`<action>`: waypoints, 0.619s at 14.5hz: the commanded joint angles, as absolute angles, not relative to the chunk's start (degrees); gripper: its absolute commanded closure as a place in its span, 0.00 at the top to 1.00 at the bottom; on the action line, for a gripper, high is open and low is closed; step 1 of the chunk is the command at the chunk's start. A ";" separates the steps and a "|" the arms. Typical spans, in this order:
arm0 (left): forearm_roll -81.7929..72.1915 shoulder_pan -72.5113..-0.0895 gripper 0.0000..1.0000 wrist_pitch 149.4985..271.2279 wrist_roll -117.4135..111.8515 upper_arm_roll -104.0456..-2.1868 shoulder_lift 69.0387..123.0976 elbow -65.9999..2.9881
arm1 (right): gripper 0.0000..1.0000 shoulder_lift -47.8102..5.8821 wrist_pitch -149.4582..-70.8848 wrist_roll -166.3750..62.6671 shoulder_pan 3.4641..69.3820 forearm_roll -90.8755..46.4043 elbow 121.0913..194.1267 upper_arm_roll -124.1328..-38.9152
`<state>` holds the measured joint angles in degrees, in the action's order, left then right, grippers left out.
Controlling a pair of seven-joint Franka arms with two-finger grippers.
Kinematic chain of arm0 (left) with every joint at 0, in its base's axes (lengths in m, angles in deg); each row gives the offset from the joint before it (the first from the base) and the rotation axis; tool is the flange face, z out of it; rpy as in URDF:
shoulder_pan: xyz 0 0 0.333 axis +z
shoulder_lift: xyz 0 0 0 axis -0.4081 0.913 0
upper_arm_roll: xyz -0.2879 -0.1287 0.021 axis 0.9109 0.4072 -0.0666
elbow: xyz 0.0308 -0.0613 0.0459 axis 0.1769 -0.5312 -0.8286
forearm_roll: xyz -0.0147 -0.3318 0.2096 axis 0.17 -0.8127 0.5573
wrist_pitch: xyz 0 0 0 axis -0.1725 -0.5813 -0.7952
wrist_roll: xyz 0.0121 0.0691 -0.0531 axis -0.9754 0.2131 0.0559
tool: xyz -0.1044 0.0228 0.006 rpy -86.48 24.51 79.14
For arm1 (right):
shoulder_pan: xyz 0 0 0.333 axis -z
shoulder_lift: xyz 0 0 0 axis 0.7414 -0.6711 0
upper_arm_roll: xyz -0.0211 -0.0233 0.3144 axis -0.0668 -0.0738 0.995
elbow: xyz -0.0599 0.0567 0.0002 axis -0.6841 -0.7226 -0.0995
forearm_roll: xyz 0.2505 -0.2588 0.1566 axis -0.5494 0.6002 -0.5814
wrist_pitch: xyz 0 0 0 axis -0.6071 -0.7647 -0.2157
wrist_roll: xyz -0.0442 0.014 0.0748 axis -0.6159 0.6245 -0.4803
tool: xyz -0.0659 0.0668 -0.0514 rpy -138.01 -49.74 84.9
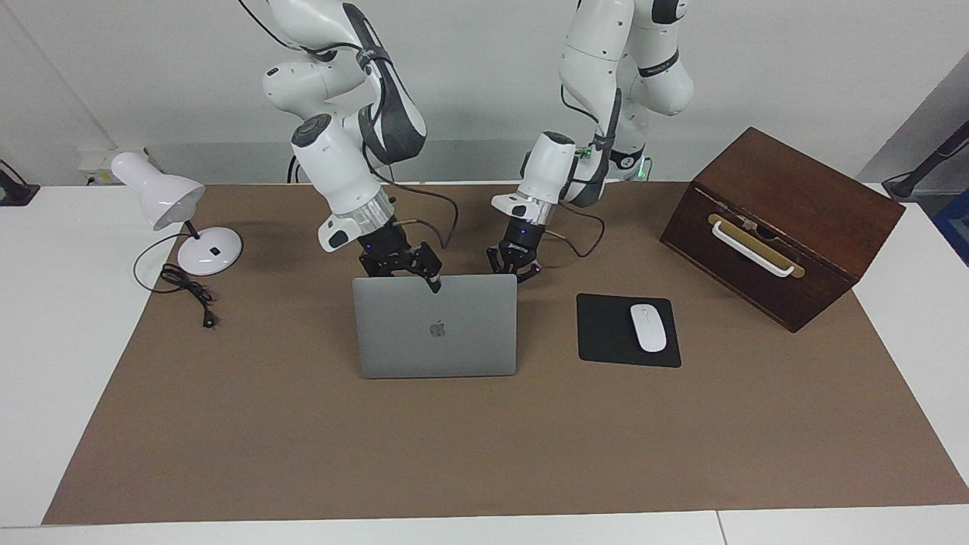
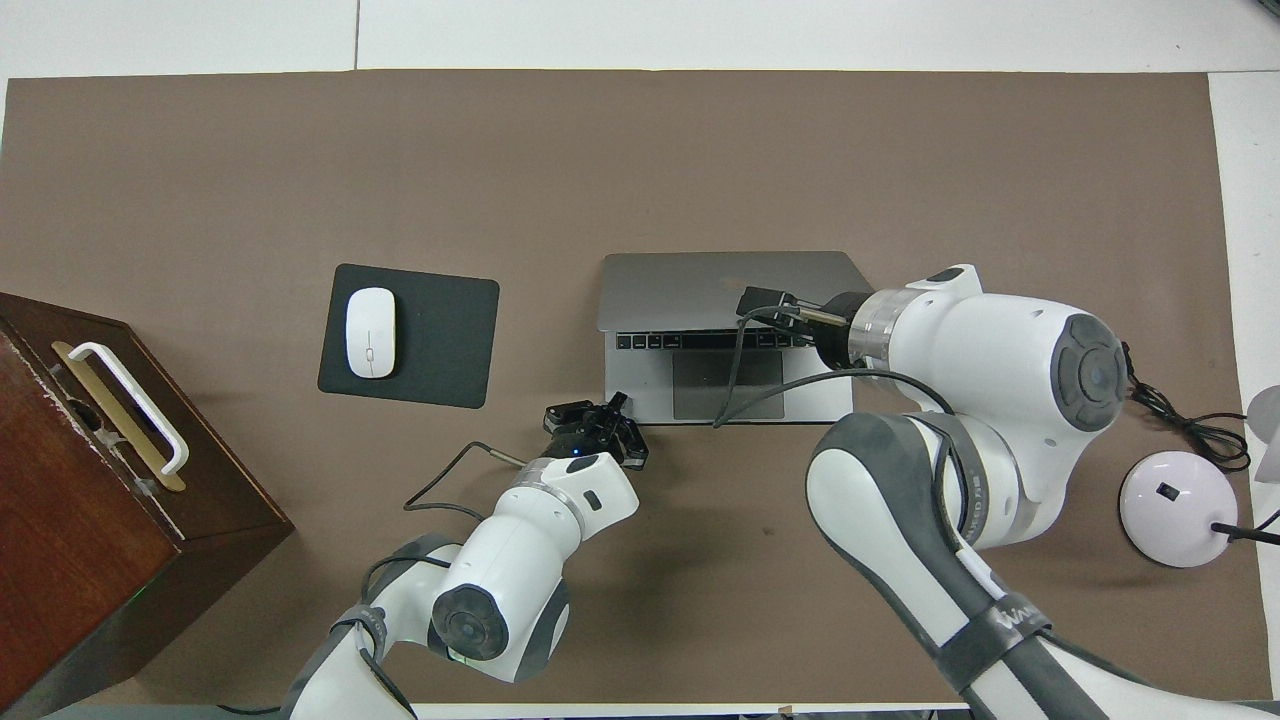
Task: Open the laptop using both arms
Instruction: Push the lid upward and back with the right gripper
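**Lid well raised, a little opening left**

The laptop (image 1: 435, 325) sits mid-table, its keyboard already showing. The right gripper (image 1: 434, 284), whose jaws' state I cannot tell, is at the lid's top edge; the left gripper (image 1: 518, 266), jaws pressed together, is at the base's near corner.

White mouse (image 1: 648, 327) lies on black mouse pad (image 1: 606, 333). Wooden box (image 1: 780, 219), white handle, toward left arm's end. White desk lamp (image 1: 170, 208), cord (image 1: 189, 291) coiled beside base, toward right arm's end.
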<state>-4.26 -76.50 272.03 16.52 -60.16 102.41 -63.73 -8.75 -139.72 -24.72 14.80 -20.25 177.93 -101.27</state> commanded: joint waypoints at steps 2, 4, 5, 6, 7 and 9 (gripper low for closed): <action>-5.50 -76.99 0.00 272.90 17.58 -60.71 104.90 -62.67 | 1.00 -10.28 -135.93 -22.67 16.03 -17.84 173.57 -101.29; -5.50 -76.99 0.00 272.90 17.58 -60.71 104.90 -62.67 | 1.00 -10.37 -133.91 -22.59 16.56 -16.70 172.08 -101.29; -5.50 -76.99 0.00 272.90 17.58 -60.71 104.90 -62.67 | 1.00 -10.46 -133.03 -22.59 16.99 -16.26 171.37 -101.29; -5.50 -76.99 0.00 272.90 17.58 -60.71 104.90 -62.67 | 1.00 -10.54 -132.67 -22.59 17.43 -15.56 170.67 -101.21; -5.50 -76.99 0.00 272.90 17.58 -60.71 104.90 -62.67 | 1.00 -10.81 -132.41 -22.67 17.70 -14.51 170.23 -101.21; -5.50 -76.99 0.00 272.90 17.58 -60.71 104.90 -62.67 | 1.00 -10.90 -131.62 -22.67 17.96 -12.92 169.26 -101.12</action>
<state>-4.26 -76.50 272.03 16.52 -60.16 102.41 -63.73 -9.55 -133.25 -24.06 17.01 -15.59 172.03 -101.36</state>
